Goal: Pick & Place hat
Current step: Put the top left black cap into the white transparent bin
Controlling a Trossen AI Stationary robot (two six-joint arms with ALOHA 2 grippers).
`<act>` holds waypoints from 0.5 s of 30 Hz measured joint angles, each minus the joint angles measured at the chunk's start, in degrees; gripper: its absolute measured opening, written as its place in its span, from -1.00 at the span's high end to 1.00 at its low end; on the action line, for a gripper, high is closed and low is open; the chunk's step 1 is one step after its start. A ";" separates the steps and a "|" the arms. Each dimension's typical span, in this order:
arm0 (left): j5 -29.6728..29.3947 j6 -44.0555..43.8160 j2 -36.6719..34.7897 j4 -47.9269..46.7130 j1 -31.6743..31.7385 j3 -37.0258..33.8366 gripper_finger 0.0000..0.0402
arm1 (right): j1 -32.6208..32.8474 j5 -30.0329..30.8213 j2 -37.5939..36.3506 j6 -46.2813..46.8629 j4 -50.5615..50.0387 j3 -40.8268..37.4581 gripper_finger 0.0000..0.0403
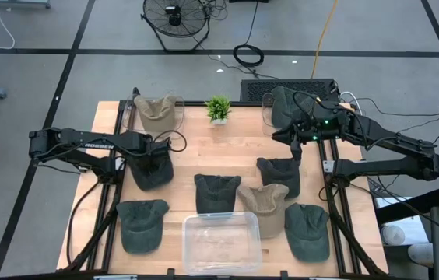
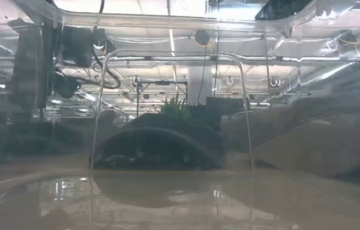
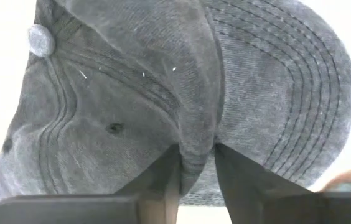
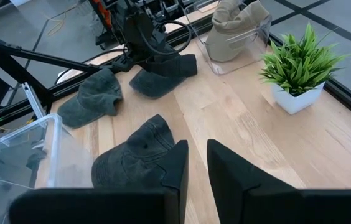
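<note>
Left wrist view shows the left gripper (image 3: 197, 171) pinching a fold of the dark grey cap (image 3: 163, 81) directly between its fingers, at the crown-brim seam; soft, light fabric that likely bunches, so gripping there seems sensible.

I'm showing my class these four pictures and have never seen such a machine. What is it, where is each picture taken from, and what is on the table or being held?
It is a robot with two dark arms at a wooden table. One picture looks straight down, one looks level from the tabletop through a clear plastic bin, and two come from the wrists. Several caps, a tan one among them, and a small potted plant lie there. The left gripper pinches a dark grey cap between its fingers. The right gripper hovers over the table, holding nothing.
</note>
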 joint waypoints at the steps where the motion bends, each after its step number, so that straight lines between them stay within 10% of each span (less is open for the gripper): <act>1: 0.33 -0.23 0.00 0.18 0.00 0.00 0.55 | 0.00 0.00 0.00 0.00 0.00 0.00 0.75; 15: 3.04 -0.70 0.04 -0.62 -0.02 2.02 0.92 | 0.00 0.00 0.00 1.07 -0.01 0.00 0.75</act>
